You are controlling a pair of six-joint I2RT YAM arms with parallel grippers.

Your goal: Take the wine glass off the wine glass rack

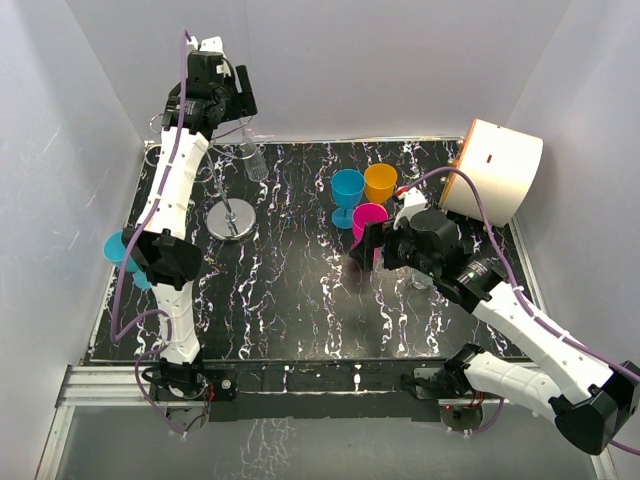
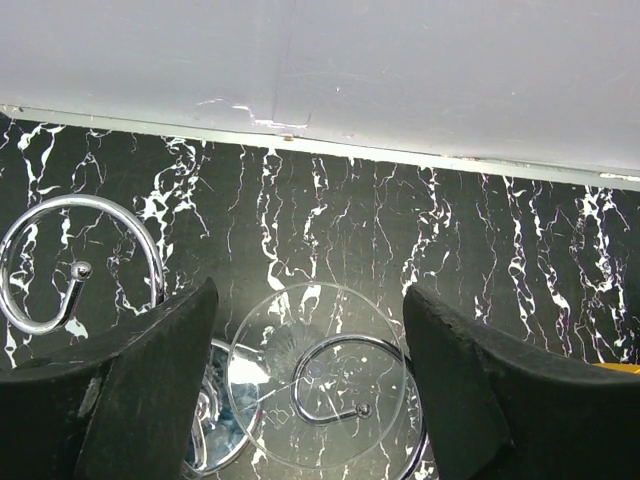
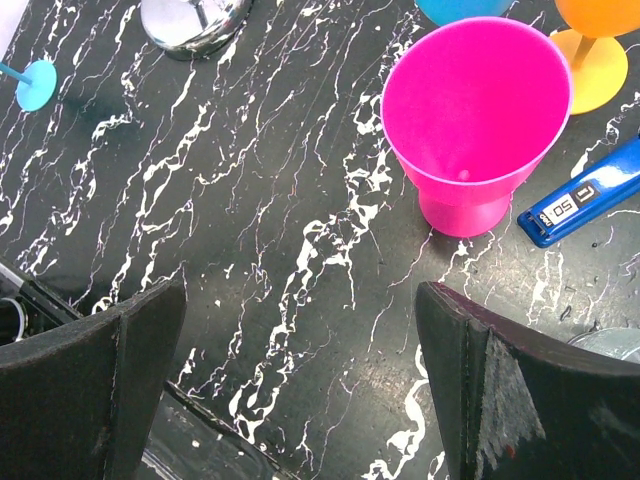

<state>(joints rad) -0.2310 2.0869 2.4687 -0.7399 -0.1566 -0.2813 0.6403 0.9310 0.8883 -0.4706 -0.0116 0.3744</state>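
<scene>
The clear wine glass (image 1: 251, 157) hangs upside down from a curled hook of the silver wire rack (image 1: 231, 218) at the far left of the table. In the left wrist view I look down on its round clear foot (image 2: 315, 375), which rests on the hook curl (image 2: 345, 385). My left gripper (image 2: 310, 300) is open above it, with one finger (image 2: 150, 390) on each side of the foot, not touching. It also shows in the top view (image 1: 243, 128). My right gripper (image 3: 300, 295) is open and empty over bare table beside a pink cup (image 3: 470, 120).
A second, empty hook (image 2: 70, 260) curls to the left. Blue (image 1: 347, 188), orange (image 1: 381, 182) and pink (image 1: 369, 217) cups stand mid-table. A cyan glass (image 1: 118, 250) sits at the left edge. A blue stapler-like thing (image 3: 585, 195) and a white drum (image 1: 495, 170) are at the right.
</scene>
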